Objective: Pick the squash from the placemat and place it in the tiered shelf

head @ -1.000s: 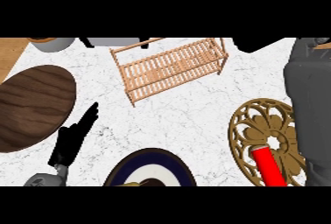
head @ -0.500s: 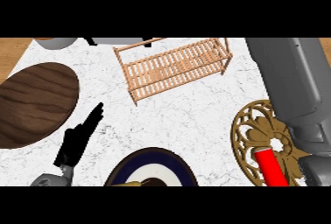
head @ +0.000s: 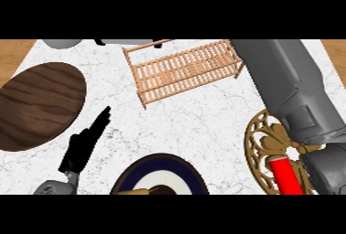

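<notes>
Your left hand (head: 82, 147) rests on the white marbled counter (head: 196, 119) at the near left. The fingers are straight and held together, pointing toward the far right, with the fingertips (head: 105, 111) lying just beside the right edge of the dark wooden oval board (head: 37, 105). The hand holds nothing. Its grey wrist shows at the near edge of the view.

Your right forearm (head: 290, 87) enters from the far right and runs down the right side of the view, crossing over the far right part of the ornate golden placemat (head: 260, 146). The right hand itself cannot be made out: only grey arm segments show near the placemat, so you cannot tell the state of its fingers.

A red cylindrical object (head: 287, 176) lies on the placemat at the near right, just beside the grey arm segment. No squash shape can be identified with certainty; you cannot tell whether the task's item is hidden under the arm.

The wooden tiered shelf (head: 186, 71) lies at the far centre of the counter, its slats tilted, well apart from the left hand. The right forearm passes just beside its right end.

A dark blue and white plate (head: 162, 176) sits at the near centre, between the left hand and the placemat. A grey rounded object (head: 64, 43) shows at the far left edge.
</notes>
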You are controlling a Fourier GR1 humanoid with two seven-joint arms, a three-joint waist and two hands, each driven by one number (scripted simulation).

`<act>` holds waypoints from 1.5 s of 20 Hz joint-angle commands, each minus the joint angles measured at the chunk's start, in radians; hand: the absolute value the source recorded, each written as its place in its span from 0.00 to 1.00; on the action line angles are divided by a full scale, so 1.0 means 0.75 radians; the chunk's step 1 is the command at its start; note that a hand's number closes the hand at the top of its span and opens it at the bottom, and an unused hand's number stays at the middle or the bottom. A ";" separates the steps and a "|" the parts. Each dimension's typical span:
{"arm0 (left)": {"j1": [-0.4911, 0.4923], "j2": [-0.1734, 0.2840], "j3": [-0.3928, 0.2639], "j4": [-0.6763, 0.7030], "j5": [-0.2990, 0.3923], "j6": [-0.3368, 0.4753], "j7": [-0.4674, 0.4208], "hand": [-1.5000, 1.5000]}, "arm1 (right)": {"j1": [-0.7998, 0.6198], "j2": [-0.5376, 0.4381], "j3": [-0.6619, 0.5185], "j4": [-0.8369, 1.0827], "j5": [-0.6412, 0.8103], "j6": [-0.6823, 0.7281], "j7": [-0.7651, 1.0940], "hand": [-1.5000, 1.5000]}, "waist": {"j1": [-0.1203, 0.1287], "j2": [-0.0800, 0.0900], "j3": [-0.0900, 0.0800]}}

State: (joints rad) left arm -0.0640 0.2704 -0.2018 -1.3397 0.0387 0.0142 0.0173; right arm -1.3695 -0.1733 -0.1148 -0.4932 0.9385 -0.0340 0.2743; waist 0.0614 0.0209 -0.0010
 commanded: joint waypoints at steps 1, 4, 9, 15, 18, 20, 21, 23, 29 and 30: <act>-0.016 0.003 0.001 0.035 -0.016 -0.013 -0.020 0.50 | -0.058 0.023 -0.092 0.150 -0.087 0.013 -0.091 1.00 | 0.010 0.009 0.000; -0.033 0.007 0.013 -0.026 0.013 -0.015 0.035 0.50 | 0.005 0.158 -0.359 0.100 -0.377 -0.029 -0.009 0.00 | 0.020 0.007 0.006; -0.040 -0.017 -0.009 -0.002 -0.016 -0.002 0.029 0.50 | 0.001 0.180 -0.558 0.124 -0.586 -0.064 -0.124 0.00 | 0.017 0.013 0.004; -0.058 -0.029 0.012 0.021 -0.021 0.013 0.024 0.50 | -0.039 0.137 -0.658 0.114 -0.663 -0.246 -0.290 0.00 | 0.003 0.008 0.001; -0.048 -0.017 0.023 0.029 -0.016 0.000 0.022 0.50 | -0.028 0.092 -0.717 0.079 -0.702 -0.370 -0.354 0.00 | -0.012 0.003 0.001; -0.021 -0.011 0.015 0.008 -0.018 -0.002 0.033 0.50 | -0.019 -0.024 -0.755 0.067 -0.715 -0.400 -0.363 0.00 | -0.013 0.003 0.001; 0.000 -0.009 0.010 -0.012 -0.019 -0.010 0.008 0.50 | 0.045 -0.002 -0.774 0.054 -0.731 -0.448 -0.444 0.00 | -0.017 -0.001 0.002; -0.061 -0.030 0.034 0.040 -0.017 0.014 0.043 0.50 | 0.009 -0.051 -0.783 0.044 -0.720 -0.536 -0.404 0.00 | -0.039 -0.004 0.001; 0.010 -0.018 0.066 0.034 -0.002 0.004 0.000 0.50 | 0.154 -0.313 -0.808 0.051 -0.737 -0.433 -0.290 0.00 | -0.075 -0.023 0.001; 0.020 0.018 0.080 -0.021 -0.001 -0.003 0.055 0.50 | 0.192 -0.308 -0.806 0.012 -0.766 -0.386 -0.284 0.00 | -0.081 -0.030 0.002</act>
State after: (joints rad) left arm -0.0591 0.2666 -0.1621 -1.3355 0.0335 0.0156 0.0376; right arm -1.2840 -0.3338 -0.7133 -0.4597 0.3863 -0.3663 0.0340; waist 0.0158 0.0067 0.0002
